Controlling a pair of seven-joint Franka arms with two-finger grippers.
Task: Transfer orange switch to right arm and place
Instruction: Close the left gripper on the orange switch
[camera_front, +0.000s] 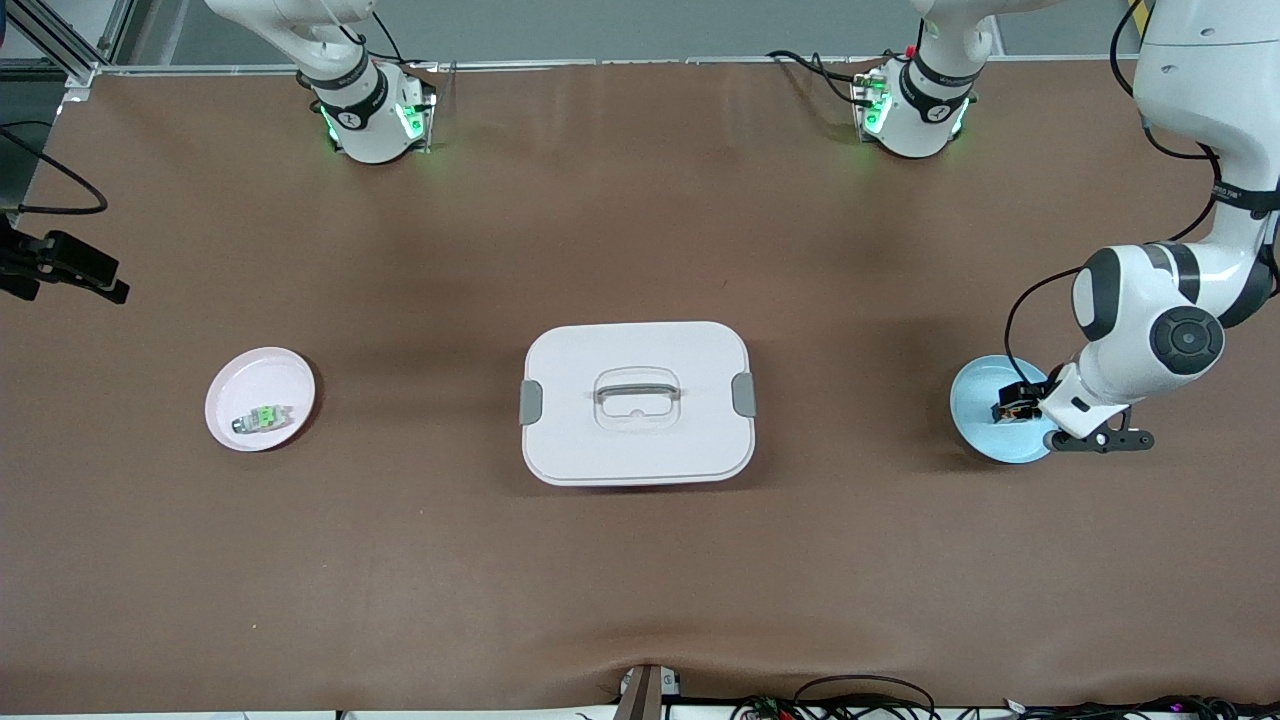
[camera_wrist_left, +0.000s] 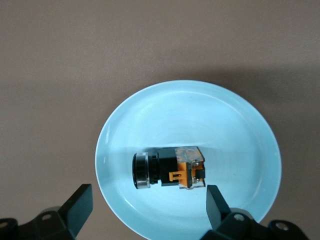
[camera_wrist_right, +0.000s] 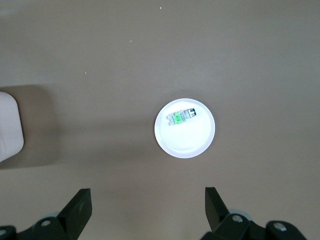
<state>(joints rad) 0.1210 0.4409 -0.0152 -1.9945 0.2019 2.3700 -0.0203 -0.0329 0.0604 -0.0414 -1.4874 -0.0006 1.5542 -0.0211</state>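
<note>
The orange switch (camera_wrist_left: 170, 171) lies on its side in the light blue plate (camera_front: 975, 420) at the left arm's end of the table, resting on the plate's floor with its round black-and-silver end pointing away from its orange block. The left gripper (camera_wrist_left: 147, 207) hangs low over that plate, its two fingers (camera_wrist_left: 80, 205) spread wide on either side of the switch and touching neither the switch nor the plate; in the front view the left arm's wrist covers part of the plate's edge. The right gripper (camera_wrist_right: 147, 210) is high over the table toward the right arm's end, its fingers (camera_wrist_right: 79, 206) also spread apart and holding nothing, and the right arm waits there. Below it sits a white plate (camera_front: 230, 395) with a small clear part with a green centre (camera_front: 262, 419) lying in it. Between the two plates, in the middle of the table, stands a white lidded box (camera_front: 638, 402) with a grey handle (camera_front: 637, 390) on top and grey clasps at both ends. The brown table (camera_front: 640, 560) carries all three, each well apart from the others.
</note>
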